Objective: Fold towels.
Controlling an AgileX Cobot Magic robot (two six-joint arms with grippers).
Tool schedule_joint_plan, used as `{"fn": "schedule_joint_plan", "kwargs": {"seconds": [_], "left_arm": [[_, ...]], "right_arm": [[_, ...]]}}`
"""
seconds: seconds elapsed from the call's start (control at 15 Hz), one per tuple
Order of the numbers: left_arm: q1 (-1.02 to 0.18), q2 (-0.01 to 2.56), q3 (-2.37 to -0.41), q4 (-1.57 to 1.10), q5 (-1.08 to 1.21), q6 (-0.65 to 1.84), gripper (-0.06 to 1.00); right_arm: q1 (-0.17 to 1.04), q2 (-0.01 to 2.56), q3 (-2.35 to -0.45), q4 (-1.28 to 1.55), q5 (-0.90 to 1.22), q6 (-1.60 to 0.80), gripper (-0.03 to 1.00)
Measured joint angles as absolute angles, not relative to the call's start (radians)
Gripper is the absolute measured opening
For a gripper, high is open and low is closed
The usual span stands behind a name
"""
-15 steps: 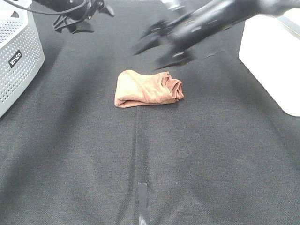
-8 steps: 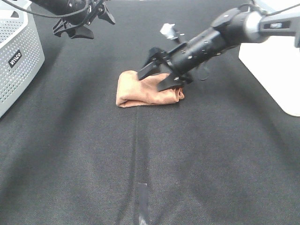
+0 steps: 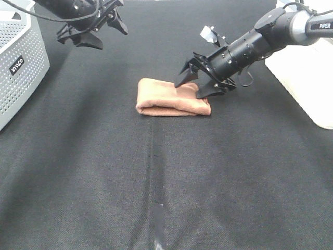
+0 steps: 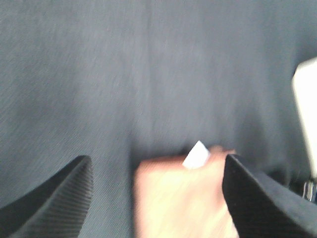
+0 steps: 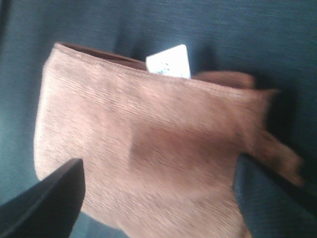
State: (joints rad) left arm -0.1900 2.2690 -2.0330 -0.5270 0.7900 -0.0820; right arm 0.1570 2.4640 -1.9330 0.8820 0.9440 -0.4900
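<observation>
Since pushed rightward, towel (image 3: 173, 98) flatter, right gripper (image 3: 196, 87) seemingly touching, spread.

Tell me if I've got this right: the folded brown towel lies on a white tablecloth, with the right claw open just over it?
Not quite: the tablecloth is black, not white, as the high view shows. The folded brown towel does lie there, with the right claw open just over it.

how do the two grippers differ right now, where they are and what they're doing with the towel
The right gripper sits low at the towel, fingertips at its right end; the left gripper hangs at the far left, well apart from it. The right arm reaches in from the right, the left from the upper left. Both are black, with open jaws, holding nothing.
</observation>
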Motion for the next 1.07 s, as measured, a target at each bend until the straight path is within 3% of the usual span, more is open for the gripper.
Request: {"fn": "schedule_joint_plan", "kwargs": {"seconds": [0.6, 1.07], "left_arm": [[-0.190, 2.047, -2.033, -0.257, 1.153, -0.083, 0.70], [-0.190, 1.771, -1.938, -0.070, 1.213, -0.116, 0.70]], "right_arm": [[0.146, 2.247, -1.933, 0.766, 1.164, -0.404, 0.78], [0.146, 2.010, -1.885, 0.485, 1.206, -0.233, 0.78]]}}
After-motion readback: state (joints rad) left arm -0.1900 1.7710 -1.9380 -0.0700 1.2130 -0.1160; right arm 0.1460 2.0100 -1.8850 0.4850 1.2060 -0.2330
